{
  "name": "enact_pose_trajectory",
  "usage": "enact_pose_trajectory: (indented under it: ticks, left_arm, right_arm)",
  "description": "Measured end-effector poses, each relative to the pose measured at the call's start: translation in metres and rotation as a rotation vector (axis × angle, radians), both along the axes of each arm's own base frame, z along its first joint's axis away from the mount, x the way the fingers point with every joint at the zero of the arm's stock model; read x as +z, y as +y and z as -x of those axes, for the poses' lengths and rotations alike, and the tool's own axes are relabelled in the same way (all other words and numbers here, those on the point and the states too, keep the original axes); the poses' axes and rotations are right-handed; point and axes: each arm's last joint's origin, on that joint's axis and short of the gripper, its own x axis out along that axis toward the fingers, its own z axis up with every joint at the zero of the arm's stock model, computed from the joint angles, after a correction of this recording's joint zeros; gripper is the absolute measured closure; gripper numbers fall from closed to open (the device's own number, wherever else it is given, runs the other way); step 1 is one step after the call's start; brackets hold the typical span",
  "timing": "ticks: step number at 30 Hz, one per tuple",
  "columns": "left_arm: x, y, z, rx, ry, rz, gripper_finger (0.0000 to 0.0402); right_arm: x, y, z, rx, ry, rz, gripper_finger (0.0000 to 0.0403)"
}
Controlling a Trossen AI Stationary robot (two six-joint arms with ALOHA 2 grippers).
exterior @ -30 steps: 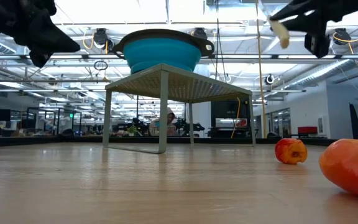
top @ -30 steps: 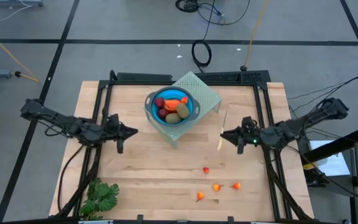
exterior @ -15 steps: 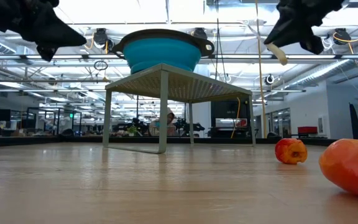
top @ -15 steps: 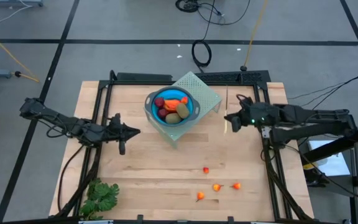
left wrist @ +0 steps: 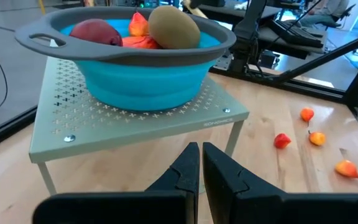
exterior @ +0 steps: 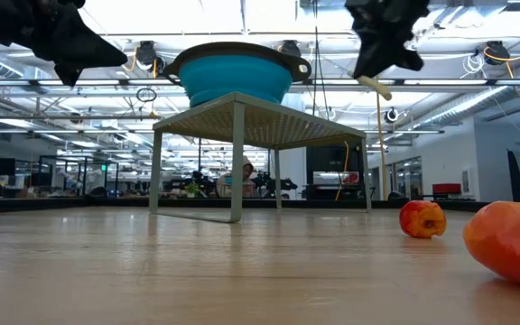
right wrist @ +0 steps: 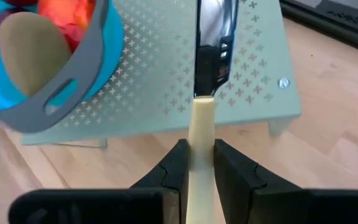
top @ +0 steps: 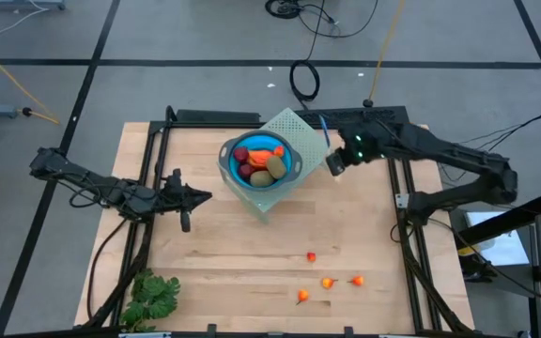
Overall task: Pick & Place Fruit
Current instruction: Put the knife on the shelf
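Observation:
A blue bowl (top: pixel 256 161) stands on a pale green perforated stand (top: pixel 313 141). It holds fruit: two dark-red balls (left wrist: pixel 95 31), two olive-brown ovals (left wrist: pixel 173 26) and red-orange pieces. Several tiny orange-red fruits (top: pixel 328 282) lie on the table's near right. My right gripper (top: pixel 334 161) hangs over the stand's right part, shut on a thin yellow stick (right wrist: pixel 202 118) with a dark, shiny far end. My left gripper (top: pixel 200 197) is shut with nothing in it, in the air left of the stand and pointing at it. My right gripper pinches the stick's pale part (right wrist: pixel 202 127) between its two fingers (right wrist: pixel 179 155). The fingers lie along the stick and slant down from the table's right. The stick reaches forward past the fingertips, its dark end (right wrist: pixel 207 56) over the stand, clear of everything.
A leafy green bunch (top: pixel 153 296) lies at the table's near left corner. A black frame (top: pixel 397 188) runs along the table's sides and far edge. Bare wood lies between the stand and the small fruits.
My right gripper has swung from the table's right side toward the far edge and the stand, tipping its fingers downward. It stays shut on the yellow stick, which has come from over bare table to over the stand's right part.

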Motion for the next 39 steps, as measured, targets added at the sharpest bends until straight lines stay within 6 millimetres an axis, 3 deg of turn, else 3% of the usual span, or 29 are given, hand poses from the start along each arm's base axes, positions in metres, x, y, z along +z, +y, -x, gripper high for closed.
enact_pose_trajectory:
  ticks: [9, 20, 29, 39]
  left_arm:
    - [0.0, 0.0, 0.0, -0.007, 0.008, -0.033, 0.0382]
    - [0.0, 0.0, 0.0, -0.01, 0.012, -0.049, 0.0382]
    - [0.0, 0.0, 0.0, -0.01, 0.012, -0.049, 0.0382]
    - [0.0, 0.0, 0.0, -0.009, 0.01, -0.043, 0.0382]
  right_arm:
    - [0.007, -0.039, -0.03, 0.018, 0.13, -0.052, 0.0353]
    - [0.02, -0.068, -0.06, 0.065, 0.188, -0.018, 0.0353]
    - [-0.001, -0.085, -0.079, 0.103, 0.263, -0.064, 0.0353]
    - [-0.014, -0.09, -0.088, 0.132, 0.283, -0.088, 0.0353]
